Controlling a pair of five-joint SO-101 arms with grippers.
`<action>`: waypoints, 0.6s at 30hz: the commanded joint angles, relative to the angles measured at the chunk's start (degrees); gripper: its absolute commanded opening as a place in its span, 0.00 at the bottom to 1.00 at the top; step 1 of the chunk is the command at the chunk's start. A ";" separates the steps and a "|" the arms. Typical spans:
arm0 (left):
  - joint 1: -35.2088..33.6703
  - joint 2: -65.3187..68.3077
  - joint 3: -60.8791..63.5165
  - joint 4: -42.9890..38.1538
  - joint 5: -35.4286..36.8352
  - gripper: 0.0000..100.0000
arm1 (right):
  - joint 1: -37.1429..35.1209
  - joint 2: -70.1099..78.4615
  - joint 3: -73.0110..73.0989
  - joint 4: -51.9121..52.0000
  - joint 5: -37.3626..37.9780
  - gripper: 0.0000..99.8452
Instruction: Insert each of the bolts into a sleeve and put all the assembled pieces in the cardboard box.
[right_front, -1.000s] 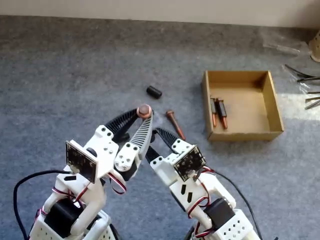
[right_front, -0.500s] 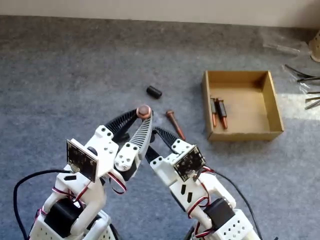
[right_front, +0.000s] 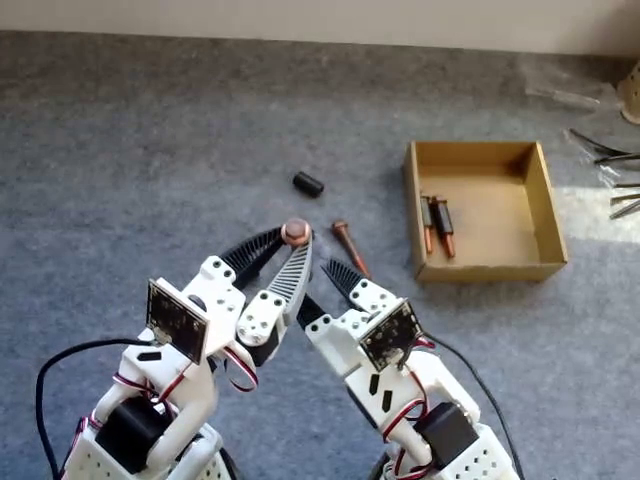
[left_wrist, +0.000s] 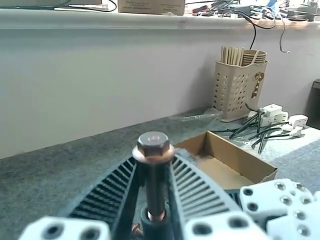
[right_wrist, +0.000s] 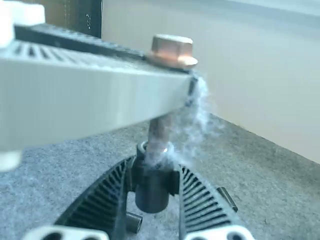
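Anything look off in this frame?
One oddity: a wisp of pale fluff clings beside the bolt shaft, at the left hand finger edge, in the right wrist view. It looks like stray fibre. Otherwise the bolt stands upright, its tip in the sleeve held by the right hand.

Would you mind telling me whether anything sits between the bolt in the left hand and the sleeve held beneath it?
Nothing visible does. The bolt, clamped in the left hand, stands upright with its tip at the mouth of the sleeve, which the right hand grips directly below.
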 joint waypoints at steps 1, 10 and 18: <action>-1.27 0.22 -0.22 -0.26 -0.44 0.00 | -0.57 -1.27 -4.18 -0.13 0.18 0.00; -1.36 0.22 0.75 -0.26 -0.62 0.04 | -0.48 -1.27 -4.26 -0.04 0.18 0.00; -2.59 0.22 2.15 -0.26 -0.62 0.19 | -0.40 -1.27 -4.26 -0.04 0.18 0.00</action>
